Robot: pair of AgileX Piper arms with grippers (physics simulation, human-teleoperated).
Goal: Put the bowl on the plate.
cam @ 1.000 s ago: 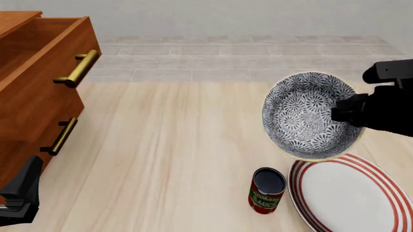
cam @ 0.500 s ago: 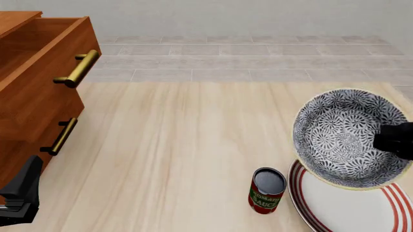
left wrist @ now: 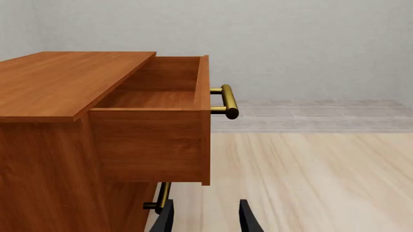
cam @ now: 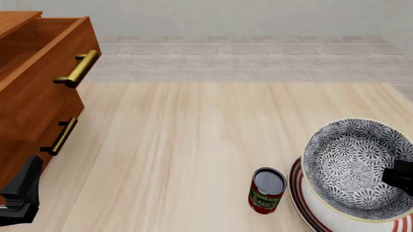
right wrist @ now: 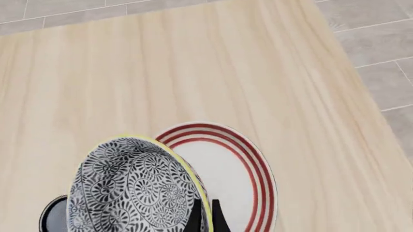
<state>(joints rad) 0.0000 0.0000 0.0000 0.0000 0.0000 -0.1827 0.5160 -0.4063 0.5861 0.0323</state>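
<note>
The bowl, grey-and-white floral with a pale yellowish rim, hangs tilted over the plate, a white plate with red rings at the table's near right. My right gripper is shut on the bowl's right rim. In the right wrist view the bowl covers part of the plate, and the rim is pinched in the right gripper. I cannot tell whether bowl and plate touch. My left gripper rests far left and stands open with nothing in it.
A small red can stands just left of the plate, close to the bowl. A wooden cabinet with an open top drawer and brass handles fills the left side. The table's right edge runs near the plate.
My right gripper has carried the bowl toward me and downward, from the right middle of the table to over the plate. The left arm, can and plate have not moved.
</note>
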